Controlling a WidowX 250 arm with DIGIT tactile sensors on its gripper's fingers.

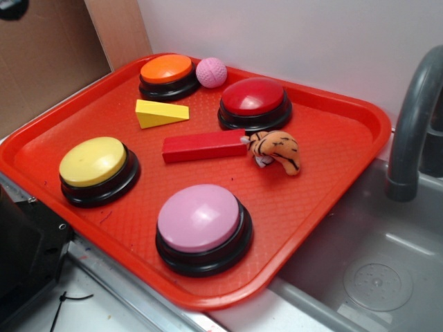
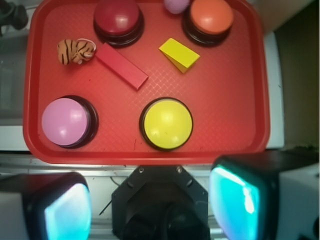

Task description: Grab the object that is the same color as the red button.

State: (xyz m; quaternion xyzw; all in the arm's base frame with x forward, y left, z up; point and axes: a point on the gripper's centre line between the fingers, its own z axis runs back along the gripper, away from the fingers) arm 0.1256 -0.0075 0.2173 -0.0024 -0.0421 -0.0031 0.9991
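Red block (image 1: 204, 146) lies flat mid-tray, just in front of red button (image 1: 255, 103), one end touching tiger toy (image 1: 275, 150). Yellow wedge (image 1: 160, 113) near block's other end, apart from it. Orange button (image 1: 168, 75) and pink ball (image 1: 211, 72) behind wedge. Red tray (image 1: 325, 138) carries all. Claw (image 2: 150, 200) over tray's near edge, well apart from block, fingers (image 2: 235, 197) spread wide, holding nothing.
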